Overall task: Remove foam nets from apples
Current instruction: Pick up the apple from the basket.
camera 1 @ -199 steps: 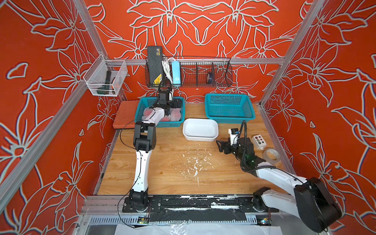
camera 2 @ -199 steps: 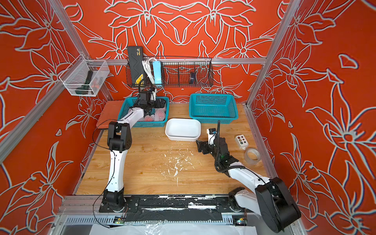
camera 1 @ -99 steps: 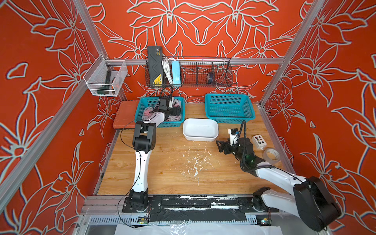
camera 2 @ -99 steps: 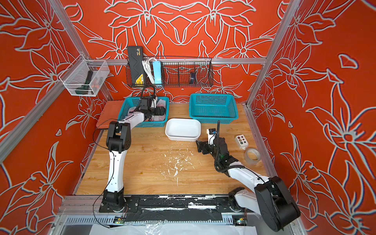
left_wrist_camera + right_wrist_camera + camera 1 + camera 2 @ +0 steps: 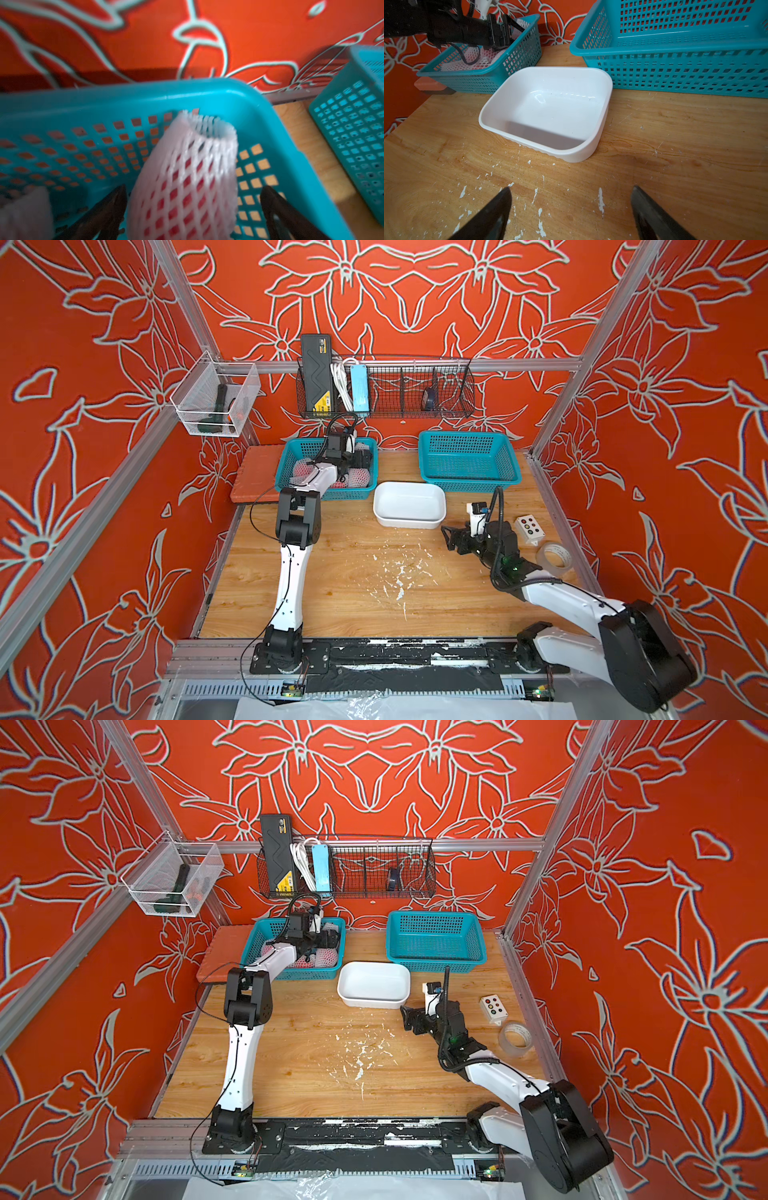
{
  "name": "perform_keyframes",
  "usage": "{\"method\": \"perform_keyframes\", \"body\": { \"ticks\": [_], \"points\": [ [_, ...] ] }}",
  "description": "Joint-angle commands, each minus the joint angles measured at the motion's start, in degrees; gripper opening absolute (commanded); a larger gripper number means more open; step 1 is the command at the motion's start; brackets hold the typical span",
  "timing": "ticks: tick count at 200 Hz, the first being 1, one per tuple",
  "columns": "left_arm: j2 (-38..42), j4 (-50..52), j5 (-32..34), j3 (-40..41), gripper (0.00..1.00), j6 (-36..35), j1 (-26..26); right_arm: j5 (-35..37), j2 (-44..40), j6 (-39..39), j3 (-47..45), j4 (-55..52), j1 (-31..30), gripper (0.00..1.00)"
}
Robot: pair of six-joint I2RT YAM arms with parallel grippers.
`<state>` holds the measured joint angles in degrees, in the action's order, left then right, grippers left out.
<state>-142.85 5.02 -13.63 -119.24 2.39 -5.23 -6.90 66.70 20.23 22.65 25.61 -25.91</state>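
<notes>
One table (image 5: 353, 585) carries the whole layout. Two baskets stand at its far edge: the left basket (image 5: 353, 492) holds the apples in their nets, and the right basket (image 5: 465, 456) appears empty, probably kept as a receiver. Just in front, between them, the tub (image 5: 409, 506) is also empty; which container is meant for nets and which for bare fruit cannot be told. The left arm reaches into the left basket so that the left gripper (image 5: 193, 188) straddles one apple (image 5: 174, 194) near the end that faces the right basket. Its fingers are spread wide on either side of the fruit, pinching nothing, a pose suited to closing on it. Whether a finger touches the net (image 5: 207, 135) cannot be told: the left wrist view is blurred and the lower part of the fruit is cut off. The net sheathes this apple, and its open collar stands clear of the fruit on the side away from the gripper, offering a free end to pull. The right gripper (image 5: 571, 188) hovers low over the table near the tub, fingers spread and empty, judged to be waiting at the central work area. In both top views the left arm hides much of the left basket, so the apple count is uncertain. Last, crumbs (image 5: 399, 572) lie scattered at table centre.
</notes>
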Motion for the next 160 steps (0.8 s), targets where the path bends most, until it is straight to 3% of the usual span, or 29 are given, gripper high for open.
{"method": "perform_keyframes", "body": {
  "ticks": [1,91,160],
  "points": [
    [-1.40,1.79,-0.90,-1.37,0.99,0.24,0.39,1.31,0.33,0.77,0.94,1.07,-0.46,0.90],
    [-8.53,7.04,-2.27,-11.28,0.92,-0.27,0.82,2.30,0.30,0.97,0.63,1.36,-0.46,0.90],
    [-6.74,6.46,-3.39,-9.82,0.79,-0.76,0.84,3.78,0.65,1.13,0.72,1.30,-0.41,0.90]
  ]
}}
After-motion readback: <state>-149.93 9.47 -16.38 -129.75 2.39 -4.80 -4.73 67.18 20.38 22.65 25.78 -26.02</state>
